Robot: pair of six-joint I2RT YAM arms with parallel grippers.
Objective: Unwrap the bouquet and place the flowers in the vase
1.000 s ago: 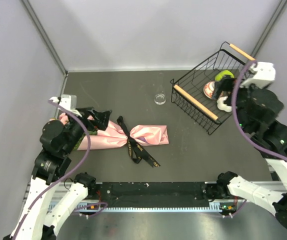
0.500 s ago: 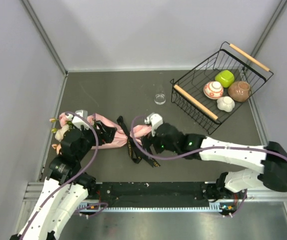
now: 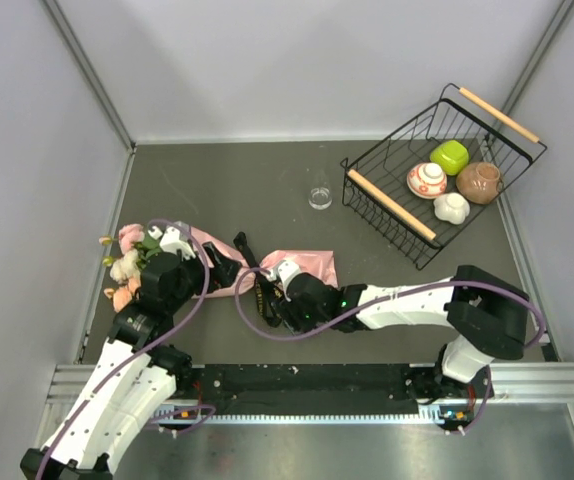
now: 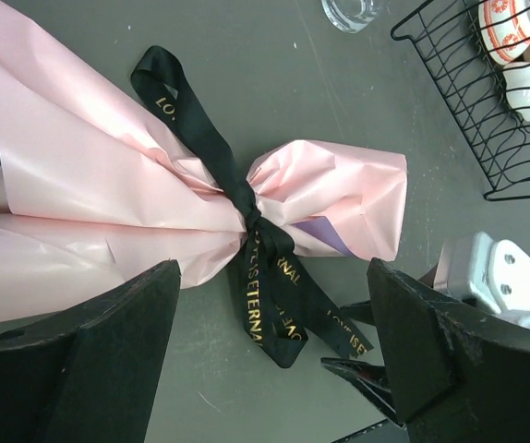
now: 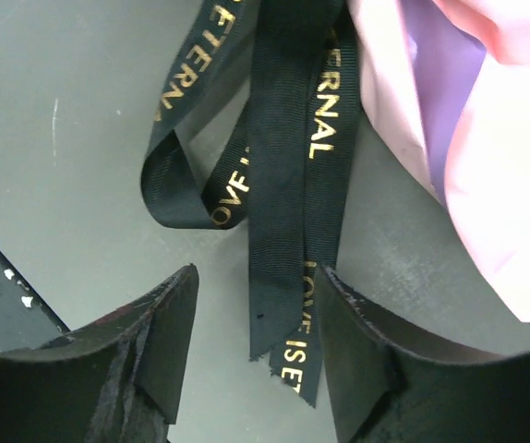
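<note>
While both pairs of jaws gape, one bouquet (image 3: 312, 263) lies bound by one ribbon (image 4: 270, 295).

Top view looks down over the table (image 3: 267, 190); both wrist views closely share the ribbon (image 4: 265, 277).

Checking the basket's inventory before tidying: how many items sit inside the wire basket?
4: a green cup farthest back, a patterned bowl left, a brown pot right, a white dish nearest. None seems hidden.

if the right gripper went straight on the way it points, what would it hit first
Probably the black ribbon: its loose tails lie straight ahead of the right gripper, though depth is unclear.
</note>
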